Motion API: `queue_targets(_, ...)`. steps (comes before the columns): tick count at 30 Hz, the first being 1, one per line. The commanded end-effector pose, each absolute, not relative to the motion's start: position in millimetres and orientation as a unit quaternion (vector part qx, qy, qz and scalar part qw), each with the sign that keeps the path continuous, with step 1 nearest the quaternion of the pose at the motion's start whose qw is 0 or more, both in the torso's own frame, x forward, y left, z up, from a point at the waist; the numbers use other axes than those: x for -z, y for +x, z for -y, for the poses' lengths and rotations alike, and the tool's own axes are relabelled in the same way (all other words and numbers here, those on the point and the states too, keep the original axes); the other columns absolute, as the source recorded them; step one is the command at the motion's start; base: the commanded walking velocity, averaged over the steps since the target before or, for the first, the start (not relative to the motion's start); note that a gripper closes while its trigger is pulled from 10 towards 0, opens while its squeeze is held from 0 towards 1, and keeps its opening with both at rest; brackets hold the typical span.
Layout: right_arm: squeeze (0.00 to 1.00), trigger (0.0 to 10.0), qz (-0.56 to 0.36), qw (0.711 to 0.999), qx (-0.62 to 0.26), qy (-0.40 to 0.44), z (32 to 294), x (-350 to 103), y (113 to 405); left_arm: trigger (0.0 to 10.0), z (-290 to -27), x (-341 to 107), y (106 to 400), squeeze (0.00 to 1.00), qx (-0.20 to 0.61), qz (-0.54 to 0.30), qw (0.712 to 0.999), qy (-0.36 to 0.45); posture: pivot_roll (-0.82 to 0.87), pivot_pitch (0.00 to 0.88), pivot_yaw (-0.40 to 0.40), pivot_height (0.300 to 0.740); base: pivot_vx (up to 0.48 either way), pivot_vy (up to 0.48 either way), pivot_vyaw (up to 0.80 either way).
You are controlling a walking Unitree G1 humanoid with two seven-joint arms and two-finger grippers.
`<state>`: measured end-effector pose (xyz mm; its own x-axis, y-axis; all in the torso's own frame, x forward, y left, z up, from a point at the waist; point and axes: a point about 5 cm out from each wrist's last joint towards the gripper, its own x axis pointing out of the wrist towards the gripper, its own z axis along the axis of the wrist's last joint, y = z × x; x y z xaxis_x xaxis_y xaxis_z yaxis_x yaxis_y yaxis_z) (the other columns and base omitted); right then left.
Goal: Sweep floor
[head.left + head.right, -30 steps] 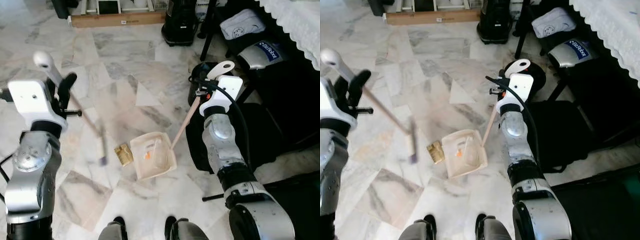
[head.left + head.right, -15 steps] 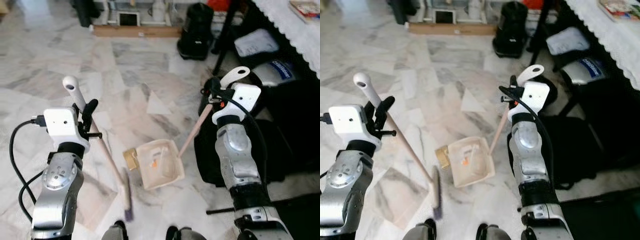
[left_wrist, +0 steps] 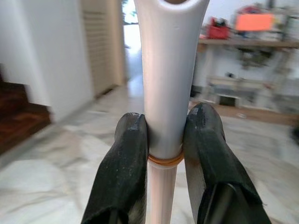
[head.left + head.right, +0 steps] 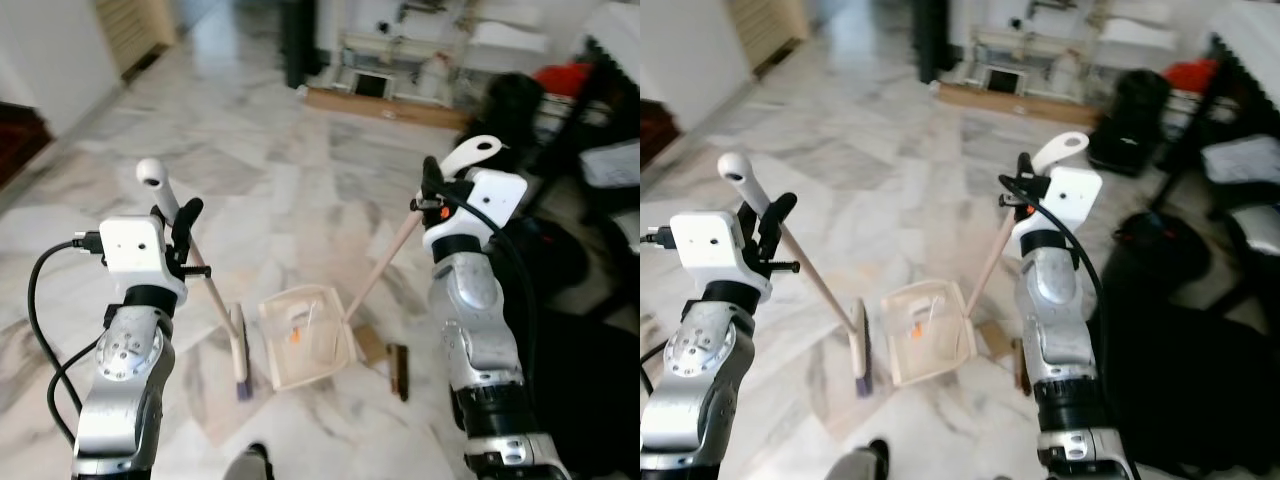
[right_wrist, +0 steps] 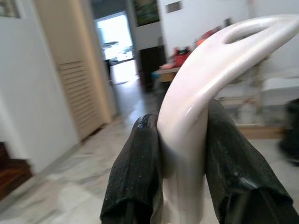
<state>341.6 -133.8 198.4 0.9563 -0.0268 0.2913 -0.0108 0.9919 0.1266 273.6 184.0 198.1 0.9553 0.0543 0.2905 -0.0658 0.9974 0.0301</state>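
Note:
My left gripper (image 4: pixel 181 228) is shut on the broom's white grip (image 3: pixel 163 84), with black fingers (image 3: pixel 128 158) pressed on both sides. The wooden stick slants down to the broom head (image 4: pixel 239 352) on the marble floor, just left of the cream dustpan (image 4: pixel 305 336). A small orange scrap (image 4: pixel 295 336) lies in the pan. My right gripper (image 4: pixel 430 196) is shut on the dustpan's curved cream handle (image 5: pixel 187 116), held upright above the pan. A flat brown scrap (image 4: pixel 371 345) and a dark strip (image 4: pixel 399 371) lie on the floor right of the pan.
Black bags and dark furniture (image 4: pixel 560 260) crowd the right side. A long cardboard box (image 4: pixel 385 102) and shelves stand at the far wall. A pale wall and louvred door (image 4: pixel 125 25) are far left. Open marble floor (image 4: pixel 260 190) stretches ahead.
The whole view has swung, so the camera moved. The broom head has come up beside the dustpan's left edge. The brown scrap now lies right of the pan instead of left.

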Motion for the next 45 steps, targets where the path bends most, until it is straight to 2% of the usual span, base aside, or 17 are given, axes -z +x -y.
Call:
queue_targets(1, 0.00, 10.0, 0.178, 0.981, 0.008, 0.076, 135.4, -213.5, 337.7, 10.0, -182.0, -206.6, 273.2, 0.00, -0.031, 0.170, 0.985, 0.029, -0.03, 0.012, -0.031, 0.740, 0.000, 0.000, 0.79)
queue_targets(23, 0.00, 10.0, 0.163, 0.983, 0.016, 0.077, 139.3, -210.6, 333.7, 10.0, -180.6, -198.0, 276.1, 0.00, -0.037, 0.155, 0.987, 0.033, -0.03, 0.001, -0.025, 0.740, 0.000, 0.000, 0.80)
queue_targets(41, 0.00, 10.0, 0.154, 0.984, -0.006, 0.083, 134.8, -216.6, 341.3, 10.0, -186.7, -197.9, 272.8, 0.00, -0.061, 0.147, 0.986, 0.050, -0.01, 0.120, -0.052, 0.740, 0.000, 0.000, 0.80)
queue_targets(45, 0.00, 10.0, 0.147, 0.984, -0.009, 0.095, 133.0, -215.1, 341.6, 10.0, -186.5, -197.9, 272.0, 0.00, -0.061, 0.146, 0.986, 0.050, -0.01, 0.127, -0.052, 0.740, 0.000, 0.000, 0.00)
